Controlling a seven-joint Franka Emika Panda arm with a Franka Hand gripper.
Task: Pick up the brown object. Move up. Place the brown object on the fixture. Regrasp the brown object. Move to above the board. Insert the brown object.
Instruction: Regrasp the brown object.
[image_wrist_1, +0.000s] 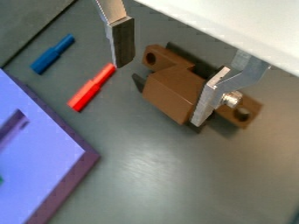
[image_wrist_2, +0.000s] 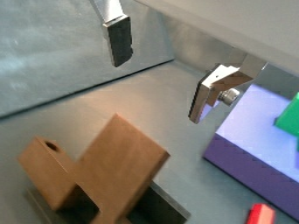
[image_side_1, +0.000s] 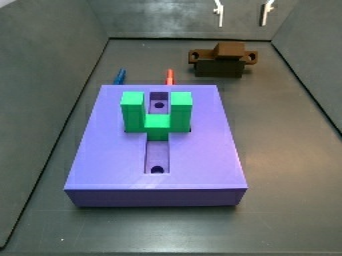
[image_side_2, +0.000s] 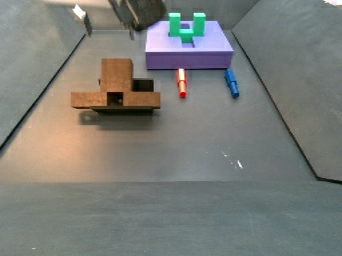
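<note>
Gripper (image_wrist_1: 167, 74) hangs above w/ silver fingers spread wide, empty. Small orange-brown bar w/ side bump (image_wrist_1: 177, 87) sits on dark bracket fixture (image_side_2: 138, 112). For regrasp: drop straight, centre, then close.

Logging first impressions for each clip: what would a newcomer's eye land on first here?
The big purple board dominates the floor in a side view, with a bright green U-shaped block standing on it over the central groove. Beyond it the brown object sits on the dark fixture, apart from the board, and the claw hangs open above, holding nothing. A red peg and a blue peg lie beside the board.
</note>
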